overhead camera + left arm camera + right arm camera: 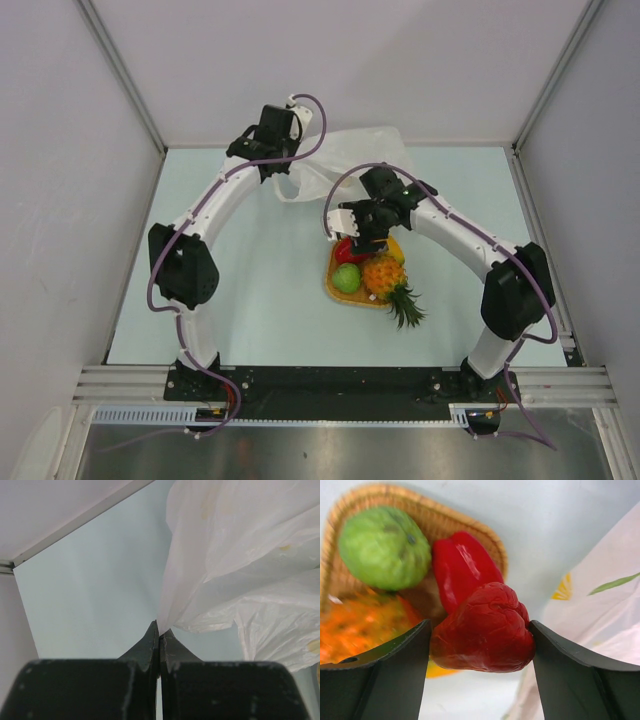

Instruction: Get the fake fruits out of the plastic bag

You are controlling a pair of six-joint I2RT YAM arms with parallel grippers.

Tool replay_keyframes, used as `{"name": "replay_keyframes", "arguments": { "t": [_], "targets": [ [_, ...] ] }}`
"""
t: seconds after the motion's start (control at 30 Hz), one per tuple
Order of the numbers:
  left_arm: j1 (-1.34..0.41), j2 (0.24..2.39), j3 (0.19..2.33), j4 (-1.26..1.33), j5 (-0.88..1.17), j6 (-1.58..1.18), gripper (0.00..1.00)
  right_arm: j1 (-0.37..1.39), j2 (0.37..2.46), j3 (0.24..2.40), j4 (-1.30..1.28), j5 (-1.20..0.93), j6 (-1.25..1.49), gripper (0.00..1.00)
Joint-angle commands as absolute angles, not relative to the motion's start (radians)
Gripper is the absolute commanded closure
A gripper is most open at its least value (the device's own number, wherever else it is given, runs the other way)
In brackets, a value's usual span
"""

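Top camera looks down on table point(250, 290), left wrist close on bag point(240, 555), right wrist close over tray point(465, 522), both seen overhead.

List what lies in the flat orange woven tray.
Round green fruit, long red piece and orange pineapple show. The wrinkled red fruit held in the right pincer hides part of the tray; a yellow fruit barely shows.

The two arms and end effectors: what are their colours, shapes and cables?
The left arm and right arm are white tubes with bulky black joints, a purple cable looping along each. The left end effector and right end effector have black wedge-shaped fingers.
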State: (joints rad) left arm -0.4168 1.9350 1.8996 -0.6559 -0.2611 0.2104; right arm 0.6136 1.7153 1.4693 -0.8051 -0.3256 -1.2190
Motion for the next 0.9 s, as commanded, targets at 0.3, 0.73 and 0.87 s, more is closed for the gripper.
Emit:
{"name": "replay_keyframes", "arguments": {
  "t": [0.3,0.73,0.87],
  "targets": [
    [-0.420,1.873,1.878,-0.640,-0.271,0.230,1.00,0.563,1.730,1.476,-0.871,-0.324,-1.580,0.40],
    [-0.420,1.910,1.910,-0.641,-0.276,0.230,1.00,0.552,1.764,1.477,-0.942,-0.314,-1.629,0.30],
    [-0.420,1.914,1.908,-0.640,-0.279,0.230,1.00,0.549,1.772,1.477,-0.945,-0.310,-1.657,0.23]
  ]
}}
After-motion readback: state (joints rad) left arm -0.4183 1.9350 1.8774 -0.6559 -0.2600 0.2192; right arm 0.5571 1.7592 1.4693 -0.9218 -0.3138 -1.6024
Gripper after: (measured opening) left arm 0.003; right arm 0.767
